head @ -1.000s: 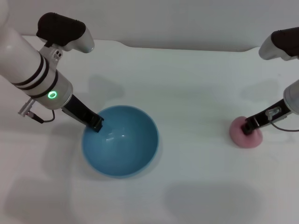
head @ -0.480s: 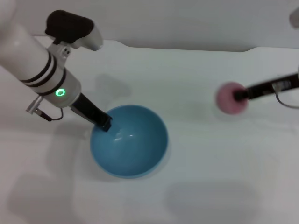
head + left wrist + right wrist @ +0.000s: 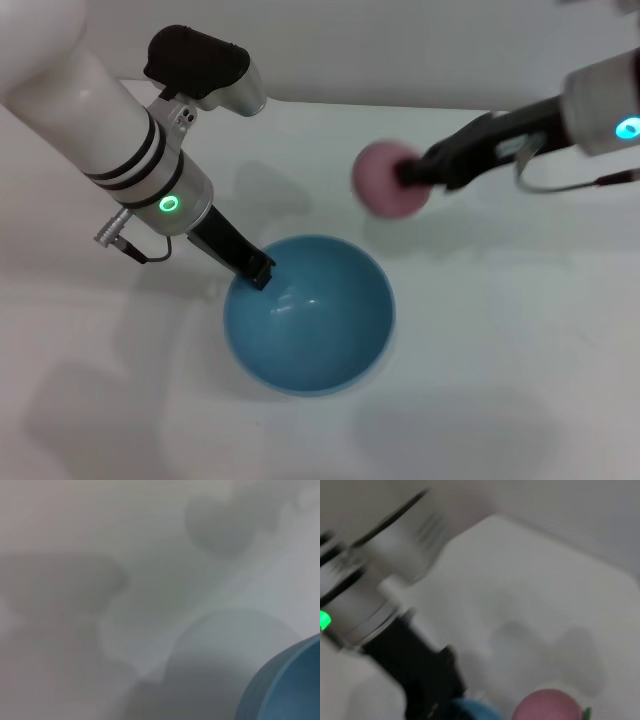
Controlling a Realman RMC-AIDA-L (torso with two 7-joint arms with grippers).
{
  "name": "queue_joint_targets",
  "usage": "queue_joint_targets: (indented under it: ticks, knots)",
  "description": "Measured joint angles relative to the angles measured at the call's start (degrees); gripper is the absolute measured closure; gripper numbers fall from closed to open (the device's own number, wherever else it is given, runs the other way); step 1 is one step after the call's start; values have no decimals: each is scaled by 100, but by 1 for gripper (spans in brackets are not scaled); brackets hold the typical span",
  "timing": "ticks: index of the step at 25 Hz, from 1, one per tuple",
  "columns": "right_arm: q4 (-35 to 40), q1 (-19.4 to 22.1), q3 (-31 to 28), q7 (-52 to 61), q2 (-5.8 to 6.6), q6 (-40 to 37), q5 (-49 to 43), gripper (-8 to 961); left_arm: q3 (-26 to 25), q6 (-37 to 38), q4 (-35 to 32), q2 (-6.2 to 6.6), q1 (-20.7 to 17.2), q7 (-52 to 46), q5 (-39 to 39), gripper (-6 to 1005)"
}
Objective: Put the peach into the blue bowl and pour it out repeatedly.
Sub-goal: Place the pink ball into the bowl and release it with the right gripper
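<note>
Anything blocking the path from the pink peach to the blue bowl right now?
Nothing visible does. The right gripper holds the small round pink peach in the air, beyond the glossy light-blue bowl and to its right. The bowl's mouth is open and empty; the left gripper grips only its far-left rim.

The head camera looks steeply down from above onto the white table (image 3: 480, 400), taking in its far edge and both arms. The left wrist camera sits very close over the tabletop, catching only the blue bowl (image 3: 292, 690) at one corner. The right wrist camera looks across toward the left arm (image 3: 365, 605), sharing the bowl and the peach (image 3: 547, 707) with the head view.
</note>
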State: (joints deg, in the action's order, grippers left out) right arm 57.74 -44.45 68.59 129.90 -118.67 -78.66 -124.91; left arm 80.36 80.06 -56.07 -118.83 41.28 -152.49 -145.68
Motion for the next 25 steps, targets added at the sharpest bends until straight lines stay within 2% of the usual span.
queue_joint_targets:
  ticks: [6,14,25]
  knots:
    - [12,-126,1168,-266,-20,37,0,897,9,-2,1,0,-3,-70,49,1001]
    - [22,-111,1372,-313,-34,7,137,887,15,-30,1,0,-25,-125,128,1001]
    - [218,-123,2091,-324,-65,-20,254,873,15,-36,8,0,-31,-140,130,1000]
